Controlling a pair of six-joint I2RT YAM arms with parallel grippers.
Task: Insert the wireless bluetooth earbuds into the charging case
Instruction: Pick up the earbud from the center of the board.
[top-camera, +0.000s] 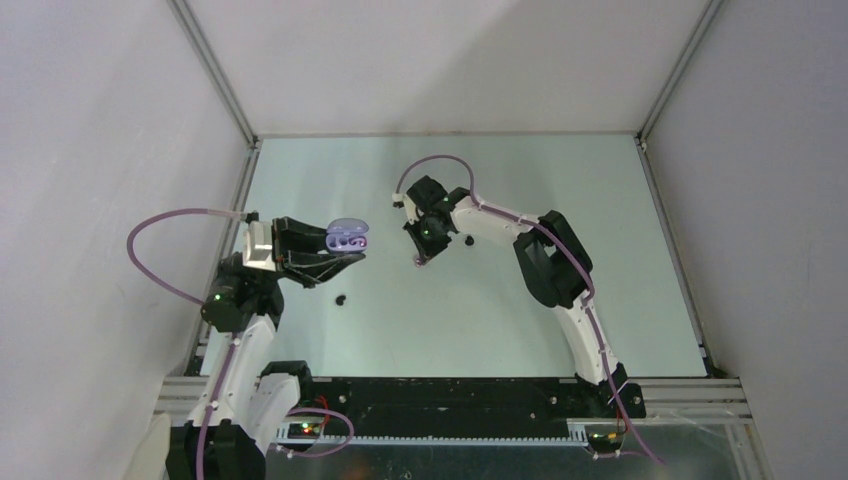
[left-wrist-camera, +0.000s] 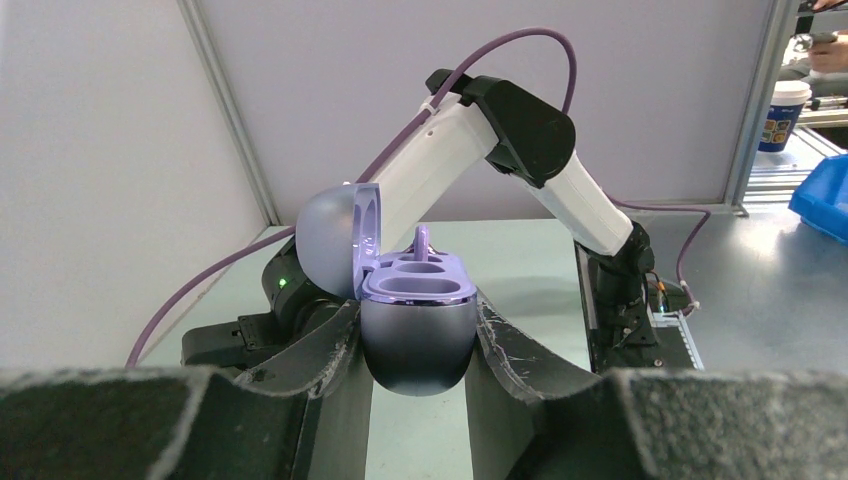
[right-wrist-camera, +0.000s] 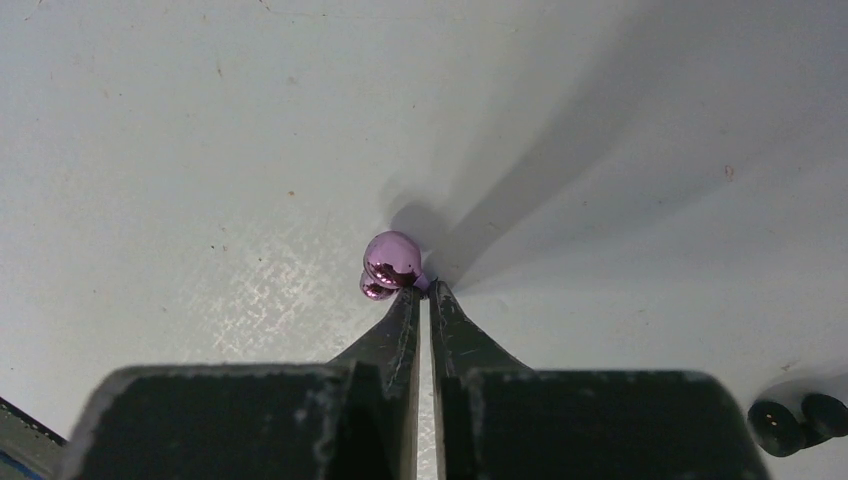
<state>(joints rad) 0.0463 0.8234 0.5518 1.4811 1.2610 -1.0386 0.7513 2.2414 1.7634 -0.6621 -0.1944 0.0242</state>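
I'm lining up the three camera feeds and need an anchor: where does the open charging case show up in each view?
Top view: charging case left of centre, lid open.
Left wrist: dead centre, clamped between the left fingers.
Right wrist: not in it; a lilac earbud sits mid-frame instead.
Shared landmark: the pale table, visible in all three.

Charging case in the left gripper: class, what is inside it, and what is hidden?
The open charging case shows two empty-looking lilac wells, plus an earbud seated beyond them. A lilac stem rises from the earbud. The well bottoms are hidden by the rim.
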